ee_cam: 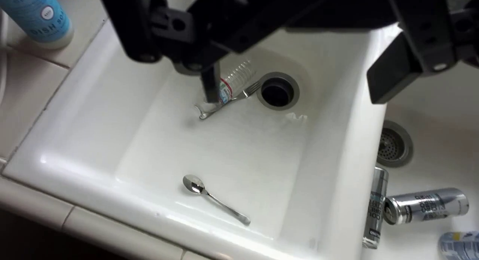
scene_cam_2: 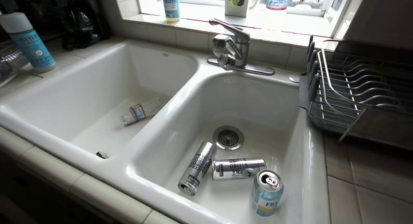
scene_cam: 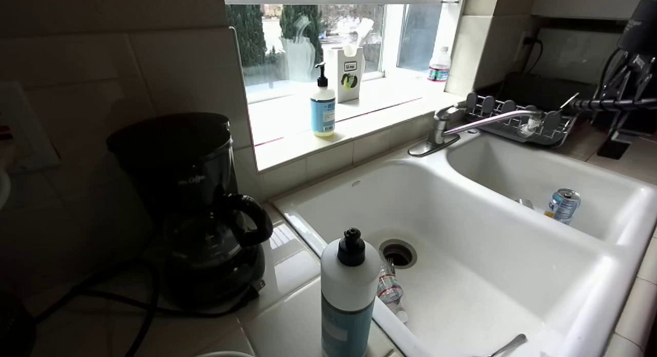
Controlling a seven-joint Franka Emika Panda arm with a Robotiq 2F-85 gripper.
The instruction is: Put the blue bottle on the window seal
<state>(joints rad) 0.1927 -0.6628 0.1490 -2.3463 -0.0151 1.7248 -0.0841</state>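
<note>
While the fingers [ee_cam: 393, 71] are spread wide in the wrist view, the blue bottle [scene_cam: 350, 300] stands upright on the counter [scene_cam: 282, 316], just beside the sink [scene_cam: 493, 200] and apart from the window seal [scene_cam: 374, 123].
The bottle's black cap [scene_cam: 352, 250] shows plainly in an exterior view whose lower edge crops the base; the wrist view cuts off the top. The lettering on the label [scene_cam_2: 31, 48] is too blurred to read clearly in any view. Only the wrist view shows the whole spoon [ee_cam: 220, 202] in the sink; both exterior views catch just a piece. No lettering is legible on the shadowed coffee maker [scene_cam: 200, 208]. COLD BREW marks the silver cans [scene_cam_2: 238, 168]; lettering on the blue can [scene_cam_2: 266, 194] stops at FR where its side curves away.
</note>
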